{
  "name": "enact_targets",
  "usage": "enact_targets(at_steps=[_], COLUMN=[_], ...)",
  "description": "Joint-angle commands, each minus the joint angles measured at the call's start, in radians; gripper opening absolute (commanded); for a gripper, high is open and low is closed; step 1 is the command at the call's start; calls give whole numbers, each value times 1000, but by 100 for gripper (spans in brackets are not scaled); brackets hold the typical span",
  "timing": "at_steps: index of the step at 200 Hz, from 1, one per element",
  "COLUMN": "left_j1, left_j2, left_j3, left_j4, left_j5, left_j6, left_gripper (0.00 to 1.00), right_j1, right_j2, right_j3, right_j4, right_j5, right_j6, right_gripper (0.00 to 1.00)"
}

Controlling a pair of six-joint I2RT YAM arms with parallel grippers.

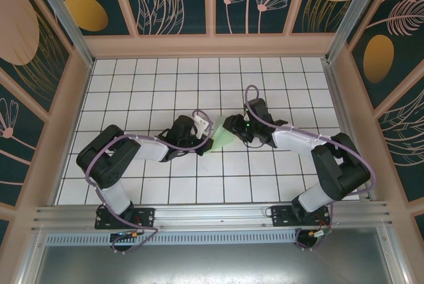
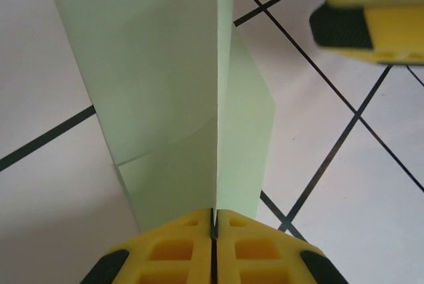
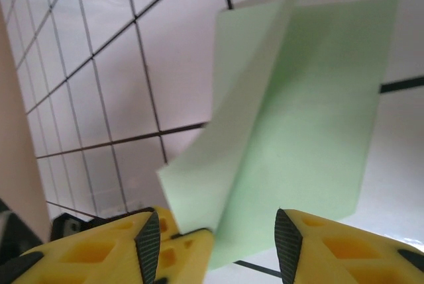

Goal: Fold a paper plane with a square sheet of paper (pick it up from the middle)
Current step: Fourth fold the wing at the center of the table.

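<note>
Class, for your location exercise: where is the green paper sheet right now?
In the top view, the paper sheet is mid-table, pinched by the shut left gripper; the open right gripper flanks it.

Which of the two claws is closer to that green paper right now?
Left. The left gripper is shut on a crease of the folded paper; the right gripper stands open, fingers clear of its edge.

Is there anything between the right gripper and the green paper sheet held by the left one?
Nothing visible. The right gripper is open, and the folded green paper sheet lies beyond its fingertips. The left gripper is shut on the sheet's crease.
</note>
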Motion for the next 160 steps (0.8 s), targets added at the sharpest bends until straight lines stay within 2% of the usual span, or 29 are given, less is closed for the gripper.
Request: enact_targets(at_steps=[1, 47, 85, 160], left_j1=[-7, -6, -6, -4], left_j2=[7, 18, 21, 43], left_j3=[29, 61, 67, 82], left_j4=[-43, -83, -90, -107], left_j5=[43, 77, 95, 102], left_j6=[-70, -129, -156, -194], left_gripper=[8, 8, 8, 9], right_j1=[-4, -4, -3, -4], right_j2=[-4, 57, 105, 155], right_j3=[-34, -38, -31, -27], right_j4=[84, 136, 184, 195], right_j5=[-10, -58, -98, -88], right_j6=[-40, -84, -93, -91], right_gripper=[50, 45, 45, 42])
